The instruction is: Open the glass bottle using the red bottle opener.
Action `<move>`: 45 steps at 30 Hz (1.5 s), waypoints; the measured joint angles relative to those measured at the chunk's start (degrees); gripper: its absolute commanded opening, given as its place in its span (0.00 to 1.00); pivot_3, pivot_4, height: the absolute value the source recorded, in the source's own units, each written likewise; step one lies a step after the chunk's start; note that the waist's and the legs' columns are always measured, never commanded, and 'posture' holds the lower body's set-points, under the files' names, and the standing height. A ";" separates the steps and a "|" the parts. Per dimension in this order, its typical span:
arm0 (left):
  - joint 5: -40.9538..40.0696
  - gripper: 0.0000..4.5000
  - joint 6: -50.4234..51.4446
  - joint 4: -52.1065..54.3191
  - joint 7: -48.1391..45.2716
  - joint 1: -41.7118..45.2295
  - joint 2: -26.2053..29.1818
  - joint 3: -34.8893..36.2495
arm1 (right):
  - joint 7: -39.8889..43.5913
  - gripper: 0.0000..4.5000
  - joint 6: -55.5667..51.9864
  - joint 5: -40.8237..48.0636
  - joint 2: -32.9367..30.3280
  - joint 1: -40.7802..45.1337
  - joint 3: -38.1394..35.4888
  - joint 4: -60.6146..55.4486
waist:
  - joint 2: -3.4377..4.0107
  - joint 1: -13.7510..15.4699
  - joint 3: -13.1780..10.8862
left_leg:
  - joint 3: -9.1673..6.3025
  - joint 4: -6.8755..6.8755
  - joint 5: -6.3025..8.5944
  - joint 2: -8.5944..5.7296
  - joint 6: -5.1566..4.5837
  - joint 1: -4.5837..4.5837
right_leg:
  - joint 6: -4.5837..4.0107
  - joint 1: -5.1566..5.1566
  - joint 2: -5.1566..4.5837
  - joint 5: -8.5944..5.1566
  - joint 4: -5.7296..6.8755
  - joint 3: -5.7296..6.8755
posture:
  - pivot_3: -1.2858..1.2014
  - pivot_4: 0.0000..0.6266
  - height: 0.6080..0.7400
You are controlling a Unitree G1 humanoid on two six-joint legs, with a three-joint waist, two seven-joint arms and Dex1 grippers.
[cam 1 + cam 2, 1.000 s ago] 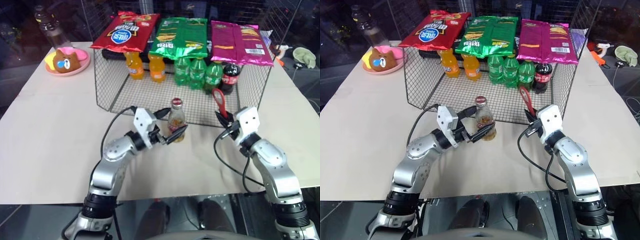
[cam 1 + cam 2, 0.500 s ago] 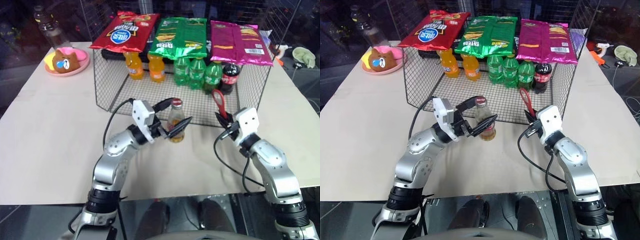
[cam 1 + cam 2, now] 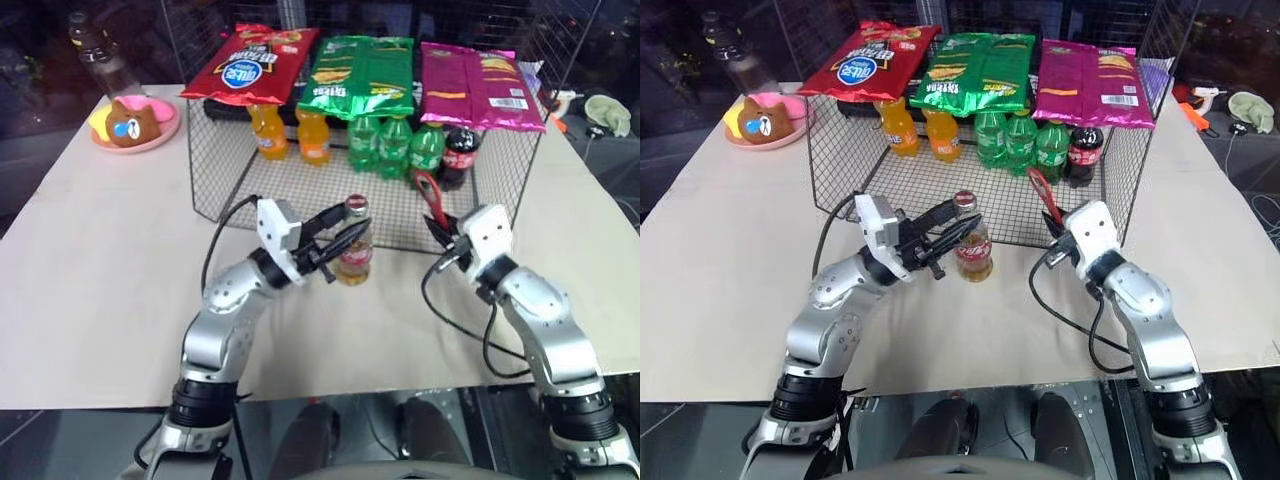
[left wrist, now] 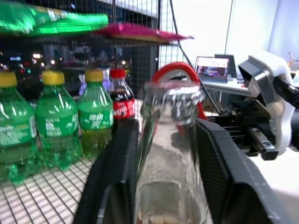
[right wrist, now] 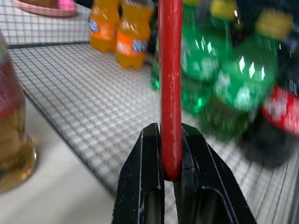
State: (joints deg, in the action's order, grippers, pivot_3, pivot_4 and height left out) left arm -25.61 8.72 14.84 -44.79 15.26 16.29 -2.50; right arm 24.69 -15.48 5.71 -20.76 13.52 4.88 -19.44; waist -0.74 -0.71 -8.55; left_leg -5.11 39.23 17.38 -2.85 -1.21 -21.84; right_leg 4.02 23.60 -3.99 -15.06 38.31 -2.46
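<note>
The small clear glass bottle (image 3: 354, 252) of brown drink, with its red label and little metal cap, stands on the pale table (image 3: 100, 300) just in front of the black wire basket (image 3: 230, 180). It is the thing to be opened.

The left gripper (image 3: 345, 232) has its two black fingers one on each side of the bottle's thin neck, just below the cap. In the left wrist view the fingers (image 4: 117, 172) sit very close on both sides of the glass, so they look like they are pinching it. I think this is to keep the bottle from tipping or sliding when the cap gets pulled.

The small flat red bottle opener (image 3: 431, 196) is to the right of the glass bottle and near it, but not touching. The right gripper (image 5: 171, 154) has its fingers pressed tight on the bottom end of the opener's slim handle. The oval loop end points up and leans toward the bottle. Holding it by the very end leaves the loop free to hook the cap.

The cap is still on. Next, the loop probably has to come over and catch under the edge of the cap. The opener could slip, because the grip is only on its tip.

Behind the glass bottle, inside the wire basket, stand orange soda bottles (image 3: 290, 133), green soda bottles (image 3: 395, 145) and a dark cola bottle (image 3: 460, 155).
</note>
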 measured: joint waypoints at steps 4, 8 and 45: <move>0.27 0.28 -0.55 -0.02 0.01 0.11 0.36 -0.21 | -1.52 0.00 3.64 -5.73 1.06 1.66 4.88 0.03 | 0.00 0.00 0.00 | 0.00 0.00 0.00 -0.01 0.00 -0.01 | 0.00 0.00 0.00 0.00 -0.02 0.00 | 0.52 0.24 1.00; 0.61 0.28 -0.76 -0.03 0.04 0.11 0.34 -0.42 | -3.97 0.00 10.73 -13.02 1.59 2.07 9.37 1.95 | 0.00 0.02 0.00 | 0.00 0.01 0.00 -0.02 0.00 0.00 | 0.00 0.00 -0.01 0.00 -0.02 0.00 | 0.52 0.24 1.00; 0.63 0.28 -1.80 -1.84 -1.23 0.83 1.09 -0.35 | -26.00 0.00 50.03 -37.91 1.06 10.12 12.73 30.89 | 0.04 -0.22 0.10 | 0.04 0.00 -0.01 0.02 0.02 0.20 | -0.01 -0.20 0.06 0.00 -0.03 -0.04 | 0.52 0.24 1.00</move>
State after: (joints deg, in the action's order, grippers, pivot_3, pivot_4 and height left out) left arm -24.98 6.92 13.00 -46.02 16.09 17.37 -2.85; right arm -1.31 34.55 -32.20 -19.69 23.64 17.61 11.45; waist -0.70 -0.93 -8.45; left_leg -5.08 39.23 17.36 -2.83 -1.19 -21.63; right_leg 4.01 23.40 -3.93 -15.06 38.28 -2.50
